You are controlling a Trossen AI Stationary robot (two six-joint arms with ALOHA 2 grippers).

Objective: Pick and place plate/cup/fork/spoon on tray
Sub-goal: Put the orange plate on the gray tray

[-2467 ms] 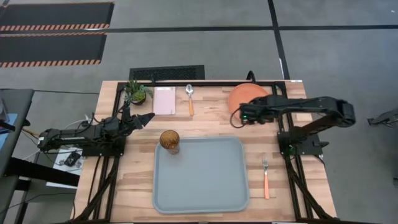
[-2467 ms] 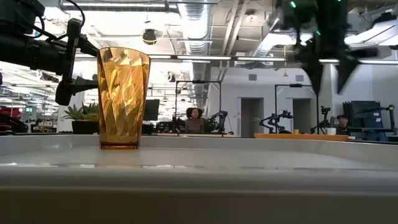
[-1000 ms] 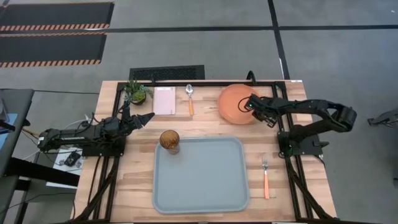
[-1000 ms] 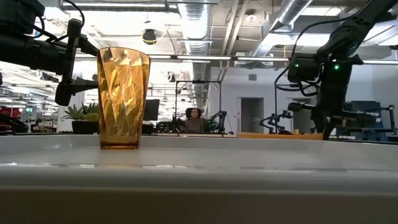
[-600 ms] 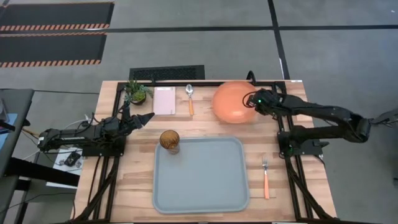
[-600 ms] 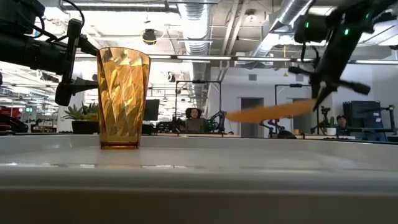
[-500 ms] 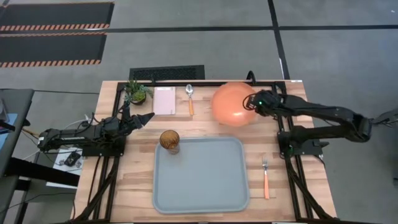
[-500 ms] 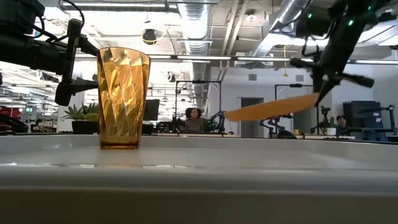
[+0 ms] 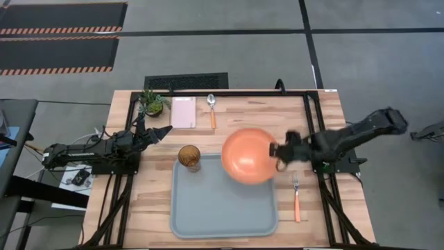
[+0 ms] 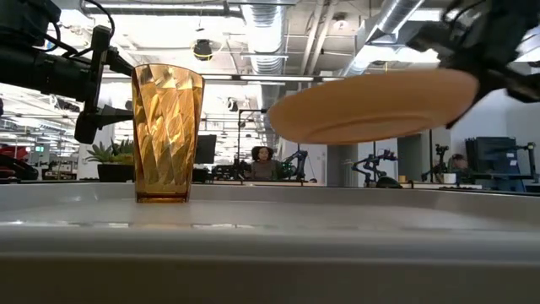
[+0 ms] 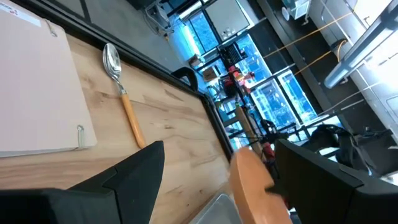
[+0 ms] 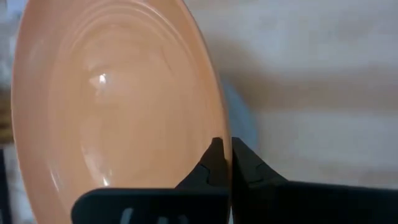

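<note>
Centre frame, high view: right gripper point(image 9: 279, 152) pinches plate point(image 9: 247, 155) by its rim, airborne over tray's point(image 9: 208, 215) upper right; cup point(image 9: 189, 157) at tray's upper-left corner; left gripper point(image 9: 164, 130) idle w/ jaws apart; thin edge grip could slip, dropping plate.

The plate point(image 9: 248, 154) hangs over the tray's point(image 9: 208, 212) far right corner, the cup point(image 9: 189, 157) at its far left corner, the fork point(image 9: 296, 198) right of it.

One plate point(image 9: 249, 155), one cup point(image 9: 189, 157), one fork point(image 9: 296, 197), one spoon point(image 9: 211, 109), one tray point(image 9: 208, 208), one notebook point(image 9: 184, 112), one plant point(image 9: 152, 102).
</note>
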